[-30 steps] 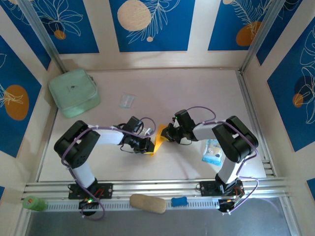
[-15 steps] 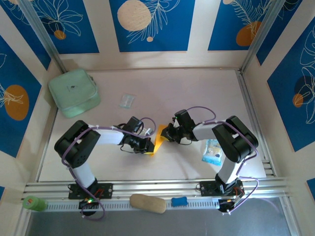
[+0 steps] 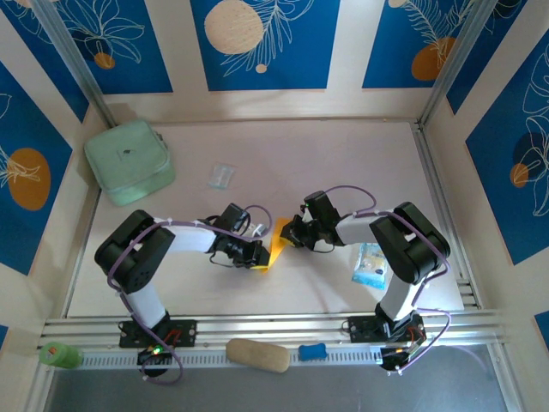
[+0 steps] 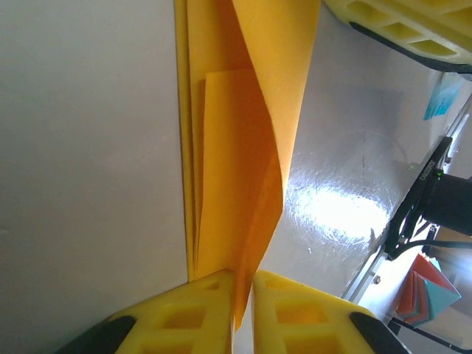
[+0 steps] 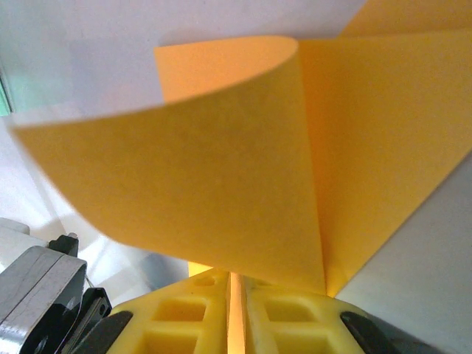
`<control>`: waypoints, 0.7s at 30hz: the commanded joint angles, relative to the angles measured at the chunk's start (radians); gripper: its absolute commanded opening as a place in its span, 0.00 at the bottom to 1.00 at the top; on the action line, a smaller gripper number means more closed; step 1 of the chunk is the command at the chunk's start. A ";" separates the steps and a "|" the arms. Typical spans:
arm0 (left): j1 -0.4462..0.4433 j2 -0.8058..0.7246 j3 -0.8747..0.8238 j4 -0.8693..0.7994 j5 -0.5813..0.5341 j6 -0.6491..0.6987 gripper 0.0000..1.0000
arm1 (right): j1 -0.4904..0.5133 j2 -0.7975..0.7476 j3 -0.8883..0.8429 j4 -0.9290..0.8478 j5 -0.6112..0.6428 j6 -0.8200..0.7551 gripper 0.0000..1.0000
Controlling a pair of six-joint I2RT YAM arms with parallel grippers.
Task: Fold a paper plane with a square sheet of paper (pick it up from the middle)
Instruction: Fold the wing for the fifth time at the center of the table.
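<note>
The left gripper (image 4: 243, 299) is clamped on one end of the square sheet of paper (image 4: 243, 133), and the right gripper (image 5: 237, 291) on the other. The paper sits part-folded between the arms, over the middle of the table (image 3: 343, 163). Best bet: line up the edges first, then press the crease flat.

We counted one sheet of paper (image 3: 274, 249), one green pouch (image 3: 129, 161), one clear wrapper (image 3: 221, 176), one blue-and-white packet (image 3: 370, 264), one tan lump (image 3: 257, 355).

Thin matt sheet of paper (image 4: 243, 147), dull moulded plastic fingers (image 4: 193, 310), smooth table (image 4: 88, 147) with a glossy sheen
</note>
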 commanded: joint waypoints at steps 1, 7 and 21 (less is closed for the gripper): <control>-0.006 -0.015 -0.007 -0.050 -0.024 0.018 0.15 | 0.007 0.036 -0.015 -0.121 0.029 0.006 0.14; -0.005 -0.043 -0.010 -0.065 -0.056 0.023 0.20 | 0.007 0.033 -0.015 -0.122 0.029 0.006 0.14; -0.007 -0.132 -0.025 -0.033 -0.109 0.055 0.31 | 0.009 0.026 -0.008 -0.130 0.028 0.005 0.14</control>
